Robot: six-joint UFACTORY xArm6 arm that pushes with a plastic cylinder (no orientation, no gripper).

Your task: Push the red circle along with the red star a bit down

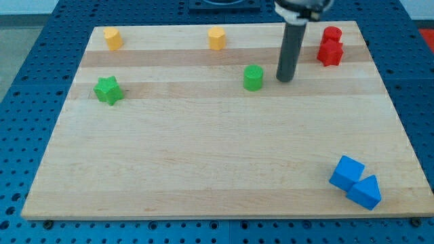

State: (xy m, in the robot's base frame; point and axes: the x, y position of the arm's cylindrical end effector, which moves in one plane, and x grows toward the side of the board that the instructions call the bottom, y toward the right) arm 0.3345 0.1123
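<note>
Tip: my tip point(285, 79) is resting on the tabletop point(217, 169), just right of the green cylinder point(253, 77)
End effector: a bare rod, nothing to open, holding nothing
Red circle: the red circle point(331, 34) is sitting up and right of the green cylinder, well apart from my tip
Red star: the red star point(330, 53) is touching the red circle from below

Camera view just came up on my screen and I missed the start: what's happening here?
A rod arm is working a wooden board of blocks. My tip rests just right of the green cylinder, well left of the red circle and red star, which sit touching at the top right. Neither is being pushed yet.
</note>
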